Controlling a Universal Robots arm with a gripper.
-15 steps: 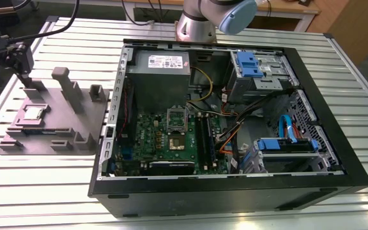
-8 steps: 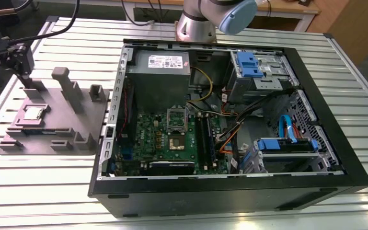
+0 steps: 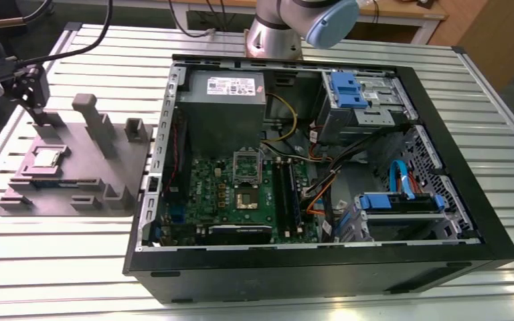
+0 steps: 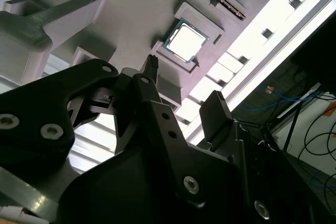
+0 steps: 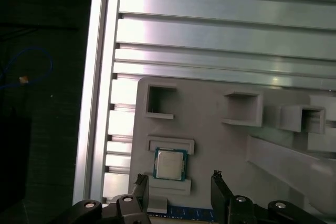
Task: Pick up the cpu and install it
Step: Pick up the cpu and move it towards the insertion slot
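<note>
Black and two-fingered, the pincer stands open with nothing between its fingers. Both wrist views show a wide gap between the two tips. It hangs over one end of a grey moulded plastic tray with raised posts and square pockets. Whether any tip touches the tray I cannot tell.

Just past the fingertips lies the cpu, a small flat square chip with a silvery metal top and a thin blue-green rim. It sits flat in a shallow square recess of the tray, framed by low ledges on two sides, and is apart from both fingers. In the first wrist view it is nearer one finger than the other. In the second wrist view the cpu shines bright just beyond the pincer.

In the exterior view the pincer is at the far end of the tray, beside a tall post, with the cpu near the tray's outer edge. The tray rests on a ribbed aluminium table.

Toward the exterior view's right of the tray, just beside it, a black open computer case lies on its side. Inside are a green motherboard with a metal-framed socket, a grey box bearing a white label and blue drive brackets. Behind the case rises the silver arm base.
</note>
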